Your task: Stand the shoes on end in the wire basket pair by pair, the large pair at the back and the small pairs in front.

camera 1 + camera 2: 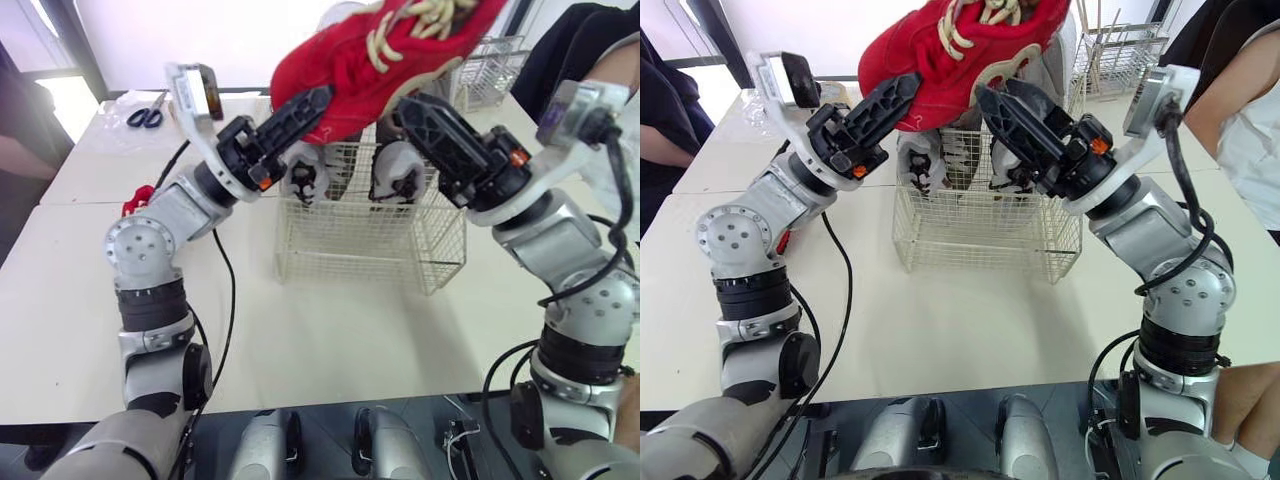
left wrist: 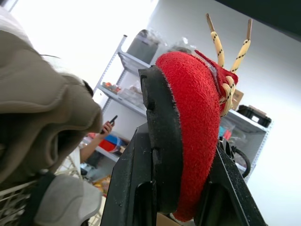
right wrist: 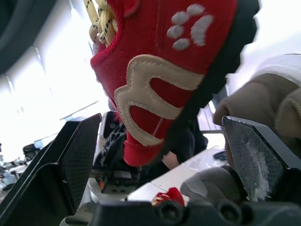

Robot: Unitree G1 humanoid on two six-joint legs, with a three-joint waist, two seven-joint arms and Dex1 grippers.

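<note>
A red shoe (image 1: 370, 50) with yellow laces is held high above the wire basket (image 1: 360, 240), toe end toward my left. My left gripper (image 1: 318, 102) is shut on its sole edge and red upper (image 2: 193, 132). My right gripper (image 3: 162, 127) stands open at the other end, its fingers wide on either side of the heel (image 3: 155, 94) without touching. Inside the basket two small grey shoes (image 1: 305, 175) (image 1: 395, 175) stand on end at the front. A large beige shoe (image 2: 37, 103) stands behind them.
A small red shoe (image 1: 138, 197) lies on the table by my left arm. Scissors (image 1: 147, 117) sit at the back left. A second wire rack (image 1: 495, 65) stands at the back right. People sit at the right (image 1: 600, 60) and left (image 1: 660, 110).
</note>
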